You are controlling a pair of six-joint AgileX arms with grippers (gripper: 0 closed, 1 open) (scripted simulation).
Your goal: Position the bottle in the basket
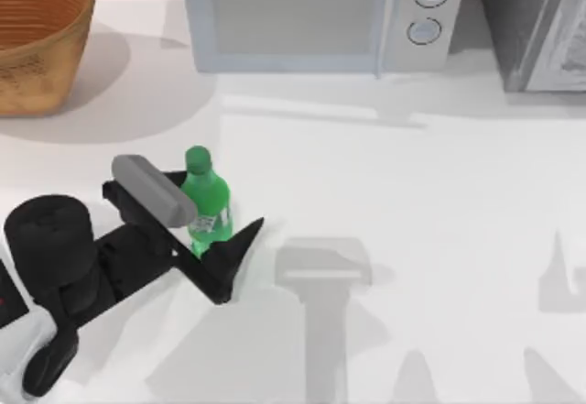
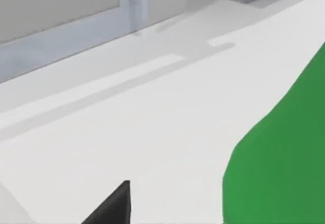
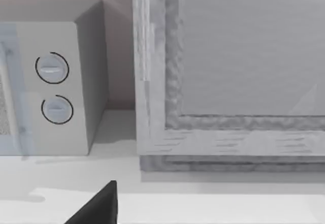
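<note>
bottle point(image 1: 205, 198): small, bright green, green screw cap, white-and-green label, upright on the left part of the white table point(image 1: 412, 202) | my left gripper point(image 1: 203, 230): fingers spread on both sides of the bottle, contact I cannot tell | basket point(image 1: 37, 42): far left corner, well apart | microwave point(image 1: 320, 15) at the back | my right gripper point(image 3: 99, 206): state I cannot tell

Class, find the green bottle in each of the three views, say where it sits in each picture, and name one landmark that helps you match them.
Top view: the bottle stands left of centre, at the left gripper.
Left wrist view: a large green shape fills the lower right corner.
Right wrist view: the bottle is not in it.
Shared landmark: the microwave, whose door frame shows in the left wrist view and whose two dials show in the right wrist view.
</note>
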